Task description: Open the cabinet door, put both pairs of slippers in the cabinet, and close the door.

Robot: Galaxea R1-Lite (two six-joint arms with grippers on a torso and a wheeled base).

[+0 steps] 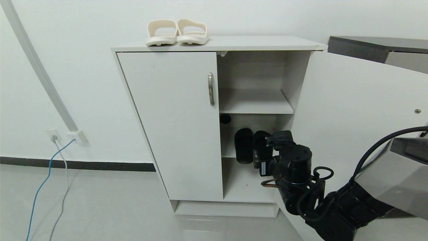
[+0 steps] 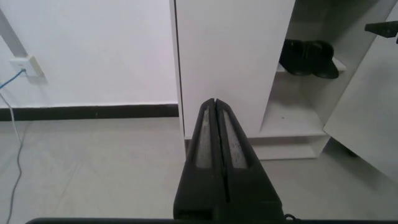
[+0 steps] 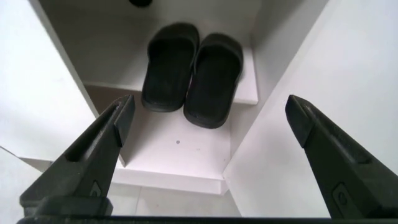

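The head view shows me the cream slippers (image 1: pixel 177 32) at upper centre, on the cabinet (image 1: pixel 267 43) top by its front edge. The right wrist view shows me the black slippers (image 3: pixel 191 73) on the middle shelf, ends overhanging its lip. My right claw (image 3: pixel 209 113) is spread wide and empty before them, between the shut door (image 1: pixel 170 124) and the open door (image 1: pixel 351 110). My left claw (image 2: pixel 215 107) is pressed closed on nothing, above the floor (image 2: pixel 93 168).

You'll see two sockets (image 1: pixel 53 135) low on the wall (image 1: pixel 83 83), at the lower end of a slanting grey conduit (image 1: pixel 40 72). A blue cable (image 1: pixel 43 182) and a grey cable (image 1: pixel 63 197) drop from there onto the tiled floor (image 1: pixel 100 207). A black skirting board (image 1: pixel 77 164) runs along the wall's foot. A grey unit (image 1: pixel 378 45) stands far right.
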